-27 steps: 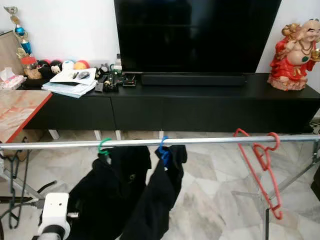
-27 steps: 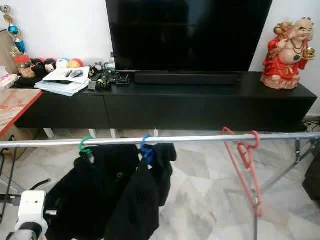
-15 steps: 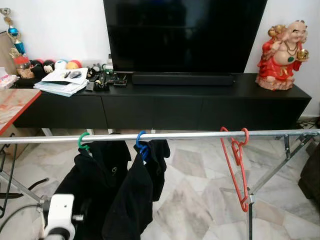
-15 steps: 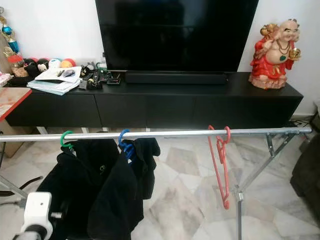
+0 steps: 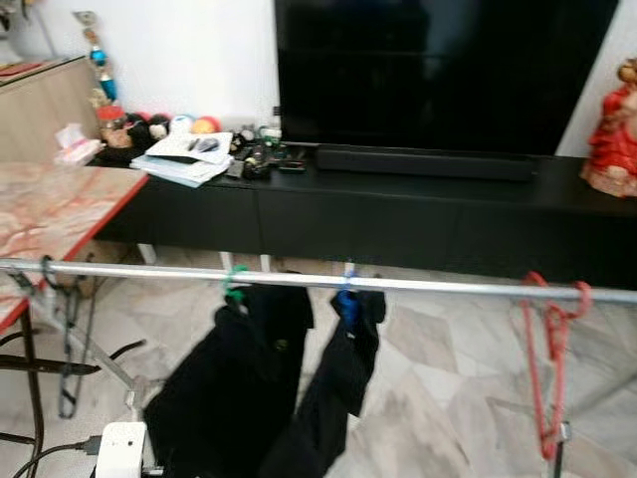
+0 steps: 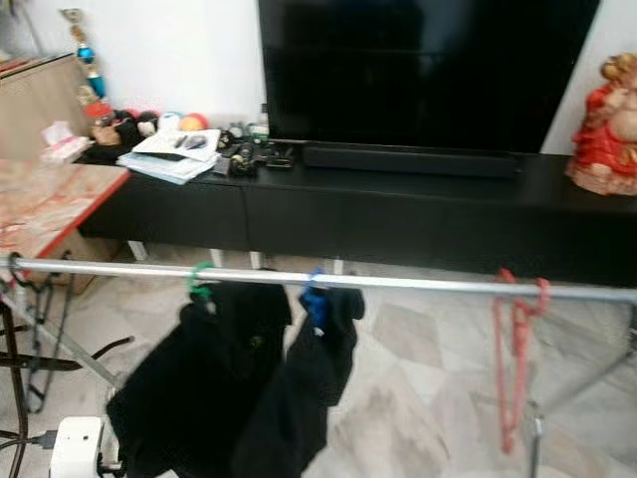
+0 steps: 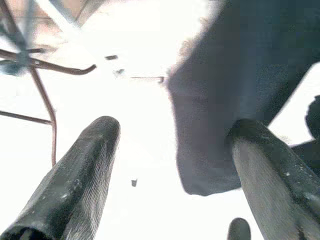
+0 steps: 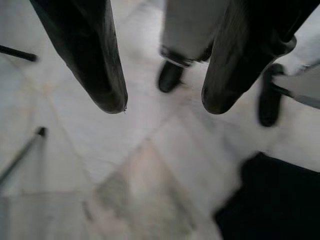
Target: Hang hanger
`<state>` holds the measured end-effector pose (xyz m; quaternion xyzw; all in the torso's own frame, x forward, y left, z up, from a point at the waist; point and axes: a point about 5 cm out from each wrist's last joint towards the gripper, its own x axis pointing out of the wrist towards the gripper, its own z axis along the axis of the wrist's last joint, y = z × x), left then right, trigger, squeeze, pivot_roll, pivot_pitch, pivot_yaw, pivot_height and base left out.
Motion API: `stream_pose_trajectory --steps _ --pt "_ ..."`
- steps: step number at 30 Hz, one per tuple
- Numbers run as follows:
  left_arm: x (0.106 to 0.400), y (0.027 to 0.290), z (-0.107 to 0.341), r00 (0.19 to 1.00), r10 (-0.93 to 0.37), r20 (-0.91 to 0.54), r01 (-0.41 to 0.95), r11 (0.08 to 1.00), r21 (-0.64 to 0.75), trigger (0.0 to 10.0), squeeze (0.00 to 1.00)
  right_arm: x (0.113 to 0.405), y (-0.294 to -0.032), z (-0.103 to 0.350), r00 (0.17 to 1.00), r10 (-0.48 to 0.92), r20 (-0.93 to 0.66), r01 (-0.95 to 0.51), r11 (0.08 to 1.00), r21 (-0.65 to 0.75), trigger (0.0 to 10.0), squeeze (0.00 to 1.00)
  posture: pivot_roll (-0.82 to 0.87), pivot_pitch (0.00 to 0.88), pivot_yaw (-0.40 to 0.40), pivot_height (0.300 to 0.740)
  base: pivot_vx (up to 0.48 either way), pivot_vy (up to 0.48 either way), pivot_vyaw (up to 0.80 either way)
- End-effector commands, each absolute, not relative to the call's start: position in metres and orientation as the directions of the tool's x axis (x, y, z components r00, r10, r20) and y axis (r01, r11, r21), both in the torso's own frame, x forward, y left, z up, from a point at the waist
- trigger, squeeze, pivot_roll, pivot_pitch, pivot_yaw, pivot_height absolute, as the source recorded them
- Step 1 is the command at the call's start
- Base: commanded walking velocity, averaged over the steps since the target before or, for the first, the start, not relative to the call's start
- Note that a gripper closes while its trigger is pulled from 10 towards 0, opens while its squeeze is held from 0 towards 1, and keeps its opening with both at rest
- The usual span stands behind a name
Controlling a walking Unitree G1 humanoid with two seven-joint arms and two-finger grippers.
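Observation:
A silver clothes rail (image 5: 299,282) runs across in front of me. An empty red hanger (image 5: 545,378) hangs on it at the right. A green hanger hook (image 5: 235,287) and a blue one (image 5: 346,299) sit on the rail's middle and carry black garments (image 5: 239,388). A dark empty hanger (image 5: 60,329) hangs near the rail's left end. My left gripper (image 7: 175,127) is open and empty, low beside the black cloth (image 7: 240,75); its white wrist (image 5: 121,453) shows below the rail. My right gripper (image 8: 165,104) is open and empty above the floor.
Behind the rail stand a long black TV console (image 5: 398,209), a TV (image 5: 448,70) and a red statue (image 5: 612,129). A marble-topped table (image 5: 50,199) juts in at the left. A light trouser leg and dark shoe (image 8: 171,75) stand on the marble floor.
The whole picture has shifted right and blurred, so the camera has turned left. The red hanger stays on the rail. The clothes hang as before.

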<state>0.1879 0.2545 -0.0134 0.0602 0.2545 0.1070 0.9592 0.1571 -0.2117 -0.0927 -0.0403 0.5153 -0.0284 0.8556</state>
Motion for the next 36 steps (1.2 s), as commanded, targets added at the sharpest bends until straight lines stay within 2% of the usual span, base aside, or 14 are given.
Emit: stream_pose_trajectory --steps 1,9,13,24,31,34,36 --pt "0.192 0.253 -0.013 0.851 0.238 -0.467 -0.181 0.97 0.164 10.0 0.0 0.151 -0.218 -0.094 0.454 -0.107 -0.885 0.02 0.994 -0.11 10.0 0.0 0.19 0.0 0.008 0.74 0.0 0.48 0.0" --pt "0.189 0.251 -0.022 0.84 0.235 -0.49 -0.178 0.971 0.16 10.0 0.0 0.152 -0.218 -0.094 0.457 -0.111 -0.883 0.026 0.993 -0.111 10.0 0.0 0.18 0.0 0.011 0.74 0.0 0.434 0.0" --pt "0.183 0.251 -0.031 0.815 0.234 -0.53 -0.17 0.971 0.166 10.0 0.0 0.153 -0.218 -0.093 0.478 -0.122 -0.87 0.044 0.992 -0.115 10.0 0.0 0.17 0.0 0.013 0.74 0.0 0.0 0.0" --pt "0.174 0.251 -0.055 0.738 0.214 -0.64 -0.129 0.976 0.178 10.0 0.0 0.165 -0.214 -0.085 0.616 -0.144 -0.775 0.145 0.987 -0.068 10.0 0.0 0.13 0.0 0.031 0.74 0.0 0.0 0.0" --pt "0.165 0.248 -0.073 0.638 0.194 -0.746 -0.072 0.979 0.193 10.0 0.0 0.174 -0.208 -0.08 0.672 -0.171 -0.721 0.225 0.974 -0.021 10.0 0.0 0.11 0.0 0.058 0.74 0.0 0.0 0.0" --pt "0.163 0.249 -0.075 0.607 0.187 -0.772 -0.038 0.978 0.206 10.0 0.0 0.224 -0.192 -0.047 0.837 -0.184 -0.515 0.226 0.974 0.019 10.0 0.0 0.09 0.0 0.077 0.74 0.0 0.0 0.0" --pt "0.163 0.249 -0.076 0.603 0.188 -0.775 -0.036 0.977 0.209 10.0 0.0 0.232 -0.19 -0.039 0.865 -0.195 -0.462 0.238 0.971 0.037 10.0 0.0 0.09 0.0 0.081 0.74 0.0 0.0 0.0"
